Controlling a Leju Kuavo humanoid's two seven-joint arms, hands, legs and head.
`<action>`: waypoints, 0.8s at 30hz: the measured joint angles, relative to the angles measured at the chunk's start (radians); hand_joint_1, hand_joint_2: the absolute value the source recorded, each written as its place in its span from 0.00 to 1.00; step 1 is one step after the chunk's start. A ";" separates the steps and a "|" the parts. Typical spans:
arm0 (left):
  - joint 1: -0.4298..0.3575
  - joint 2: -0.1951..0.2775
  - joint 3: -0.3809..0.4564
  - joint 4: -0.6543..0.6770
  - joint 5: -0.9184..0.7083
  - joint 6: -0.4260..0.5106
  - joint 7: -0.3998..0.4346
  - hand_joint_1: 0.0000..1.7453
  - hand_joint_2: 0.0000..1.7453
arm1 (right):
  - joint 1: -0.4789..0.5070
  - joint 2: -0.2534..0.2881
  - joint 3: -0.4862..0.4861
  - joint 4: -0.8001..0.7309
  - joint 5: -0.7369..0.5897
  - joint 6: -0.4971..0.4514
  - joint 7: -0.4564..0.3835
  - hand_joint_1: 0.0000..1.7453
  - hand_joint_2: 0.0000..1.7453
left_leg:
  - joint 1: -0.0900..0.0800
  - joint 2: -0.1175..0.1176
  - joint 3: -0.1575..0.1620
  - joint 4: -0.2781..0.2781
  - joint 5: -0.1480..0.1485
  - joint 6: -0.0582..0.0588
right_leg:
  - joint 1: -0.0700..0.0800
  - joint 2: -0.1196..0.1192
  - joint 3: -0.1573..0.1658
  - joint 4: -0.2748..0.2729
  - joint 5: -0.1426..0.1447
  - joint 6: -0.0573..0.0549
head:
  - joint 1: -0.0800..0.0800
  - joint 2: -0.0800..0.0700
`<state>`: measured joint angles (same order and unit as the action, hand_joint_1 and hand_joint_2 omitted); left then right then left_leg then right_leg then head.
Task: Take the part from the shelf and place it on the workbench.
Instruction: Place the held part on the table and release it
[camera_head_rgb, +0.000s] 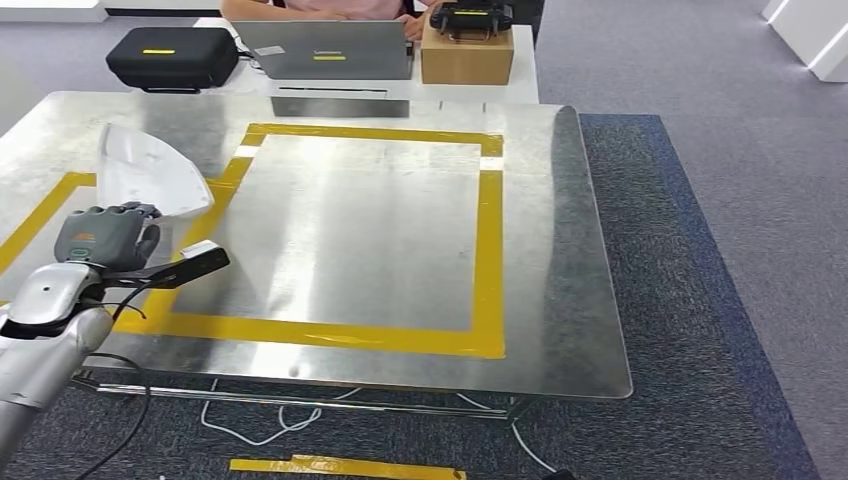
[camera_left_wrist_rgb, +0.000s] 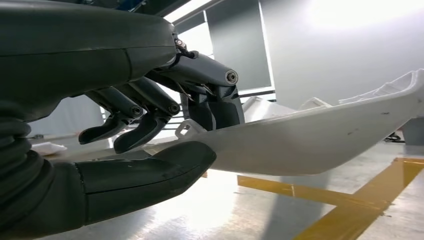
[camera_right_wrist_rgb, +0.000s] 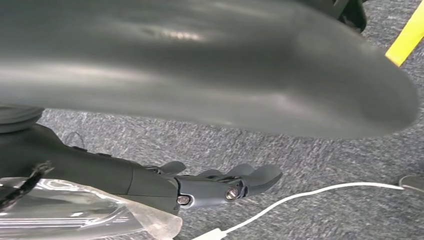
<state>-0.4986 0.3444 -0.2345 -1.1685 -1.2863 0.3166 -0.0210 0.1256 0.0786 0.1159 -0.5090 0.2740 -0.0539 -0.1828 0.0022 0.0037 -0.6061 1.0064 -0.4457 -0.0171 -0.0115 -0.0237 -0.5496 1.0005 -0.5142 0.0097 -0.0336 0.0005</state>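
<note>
1. In the head view, the left hand (camera_head_rgb: 105, 237) is seen over the workbench (camera_head_rgb: 560, 250) beside the yellow tape (camera_head_rgb: 488, 250), gripping the part (camera_head_rgb: 150, 172).
2. In the left wrist view, the part (camera_left_wrist_rgb: 320, 140) is shown pinched between the thumb and upper fingers (camera_left_wrist_rgb: 215, 95), just above the metal.
3. The part is white, thin, curved, shell-like.
4. In the right wrist view, the right hand (camera_right_wrist_rgb: 220, 185) is seen over carpet, fingers extended, nothing held.
</note>
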 joint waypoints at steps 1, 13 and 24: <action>0.000 -0.002 -0.006 0.000 -0.004 -0.002 0.001 1.00 1.00 | -0.001 0.000 0.003 0.000 -0.003 0.000 0.000 0.00 0.00 | 0.000 0.000 0.000 0.000 0.000 0.001 | 0.000 0.000 0.000 0.000 0.000 0.000 | 0.000 0.000; -0.018 -0.024 -0.067 0.029 -0.066 -0.076 0.051 1.00 1.00 | -0.007 0.000 0.032 0.014 -0.051 -0.005 -0.020 0.00 0.00 | 0.001 0.000 0.001 0.000 0.002 0.003 | 0.001 0.000 0.000 0.002 0.000 0.001 | 0.000 0.000; -0.014 -0.049 -0.103 0.108 -0.114 -0.102 0.092 1.00 1.00 | -0.009 0.000 0.049 0.038 -0.091 -0.012 -0.032 0.00 0.00 | 0.001 0.000 0.000 0.000 0.002 0.003 | 0.001 0.000 0.000 0.002 0.000 0.001 | 0.000 0.000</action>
<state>-0.5128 0.2954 -0.3375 -1.0605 -1.4000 0.2148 0.0708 0.1170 0.0782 0.1646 -0.4712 0.1827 -0.0660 -0.2146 0.0031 0.0038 -0.6058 1.0065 -0.4437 -0.0139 -0.0105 -0.0240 -0.5495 1.0020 -0.5137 0.0104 -0.0337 0.0004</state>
